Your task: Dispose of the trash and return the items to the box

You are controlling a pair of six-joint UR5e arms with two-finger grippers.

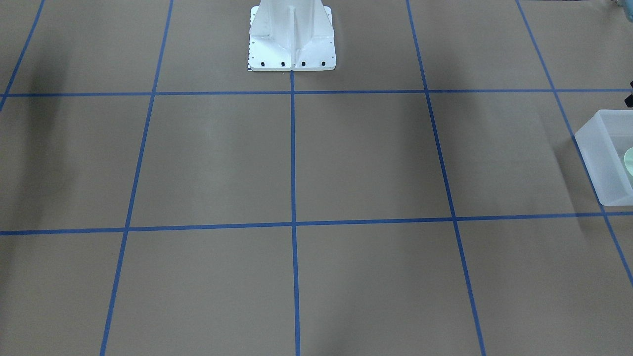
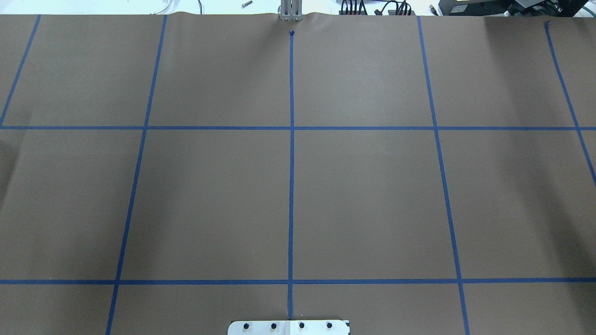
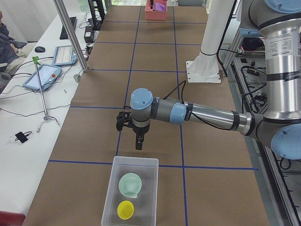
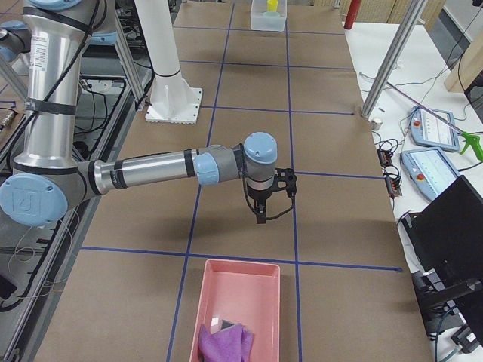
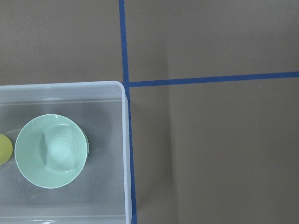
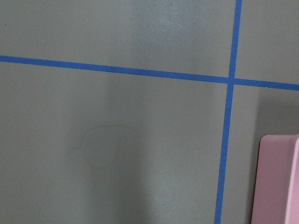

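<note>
The pale sage-green bowl (image 3: 130,184) sits upright inside the frosted-white box (image 3: 135,163), beside a yellow cup (image 3: 125,209). The left wrist view looks down on the bowl (image 5: 51,150) and the box's corner (image 5: 124,98). The box (image 1: 601,163) also shows at the right edge of the front-facing view. My left gripper (image 3: 139,143) hangs above the table just beyond the box's far wall. My right gripper (image 4: 261,217) hangs above the table short of a pink bin (image 4: 204,302). Both grippers are open.
The pink bin holds a purple cloth (image 4: 225,341) and a small dark item; its corner (image 6: 275,182) shows in the right wrist view. A white post (image 1: 292,39) stands at the table's edge, midway along its length. Tablets and cables lie on the white side bench (image 3: 28,108).
</note>
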